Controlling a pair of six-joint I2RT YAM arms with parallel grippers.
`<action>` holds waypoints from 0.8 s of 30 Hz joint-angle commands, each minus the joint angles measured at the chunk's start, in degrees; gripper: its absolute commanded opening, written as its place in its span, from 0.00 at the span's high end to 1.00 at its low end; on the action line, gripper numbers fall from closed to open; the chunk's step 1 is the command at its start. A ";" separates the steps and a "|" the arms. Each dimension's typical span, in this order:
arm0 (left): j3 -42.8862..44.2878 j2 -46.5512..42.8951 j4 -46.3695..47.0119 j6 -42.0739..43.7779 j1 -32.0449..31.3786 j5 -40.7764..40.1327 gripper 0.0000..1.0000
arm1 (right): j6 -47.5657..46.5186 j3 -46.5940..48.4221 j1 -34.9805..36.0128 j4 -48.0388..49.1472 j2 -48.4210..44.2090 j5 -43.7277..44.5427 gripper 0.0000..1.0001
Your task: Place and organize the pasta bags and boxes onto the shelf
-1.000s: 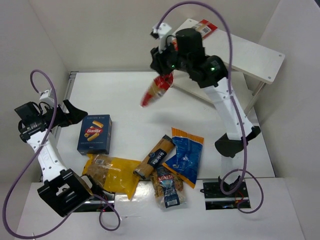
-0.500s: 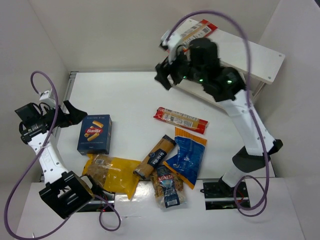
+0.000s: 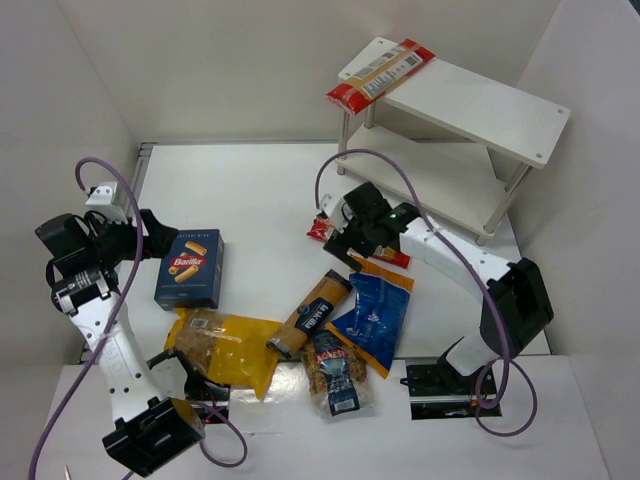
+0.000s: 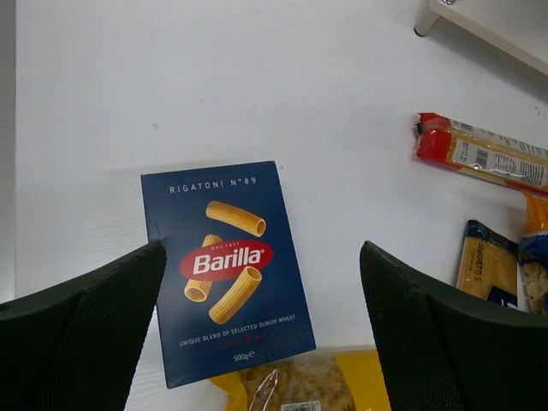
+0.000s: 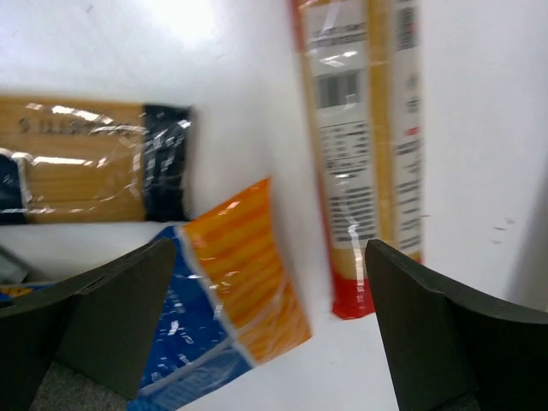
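A dark blue Barilla box (image 3: 188, 268) (image 4: 227, 265) lies flat at the left of the table, with my left gripper (image 3: 162, 238) (image 4: 261, 253) open well above the table, off the box's back left corner. My right gripper (image 3: 340, 238) (image 5: 270, 248) hangs open over a spaghetti bag (image 3: 395, 258) (image 5: 368, 145) lying on the table, and holds nothing. Another spaghetti bag (image 3: 380, 72) rests on the top board of the white shelf (image 3: 500, 110). In front lie a blue bag with an orange top (image 3: 372, 310) (image 5: 231, 282), a brown pack (image 3: 310, 315) (image 5: 86, 158), a yellow bag (image 3: 222, 345) and a clear bag (image 3: 338, 375).
White walls close in the table on the left, back and right. The shelf's thin legs (image 3: 345, 135) stand just behind my right arm. Purple cables loop off both arms. In the left wrist view the table spaghetti bag (image 4: 484, 158) lies at the right.
My right gripper opened and the spaghetti bag it held near the shelf dropped onto the table. The right arm then swung down over it. The left arm shifted slightly towards the box.
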 commanded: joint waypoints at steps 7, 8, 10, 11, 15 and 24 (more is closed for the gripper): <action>-1.75 -0.04 2.93 0.12 -0.09 -1.01 0.01 | -7.90 -0.38 -9.38 10.70 2.29 -4.15 0.00; -1.76 -0.04 2.93 0.12 -0.09 -1.01 0.01 | -9.20 0.50 -9.91 10.70 4.48 -5.63 0.00; -1.76 -0.04 2.93 0.12 -0.09 -1.01 0.01 | -9.91 1.03 -10.45 10.18 6.42 -7.30 0.00; -1.76 -0.04 2.93 0.12 -0.09 -1.01 0.01 | -10.44 1.90 -11.32 10.18 8.00 -8.62 0.00; -1.76 -0.04 2.93 0.12 -0.09 -1.01 0.01 | -12.38 3.14 -13.08 10.18 10.38 -9.86 0.00; -1.76 -0.04 3.46 0.12 -0.09 -1.01 0.01 | -14.23 4.81 -15.46 10.18 15.39 -12.06 0.00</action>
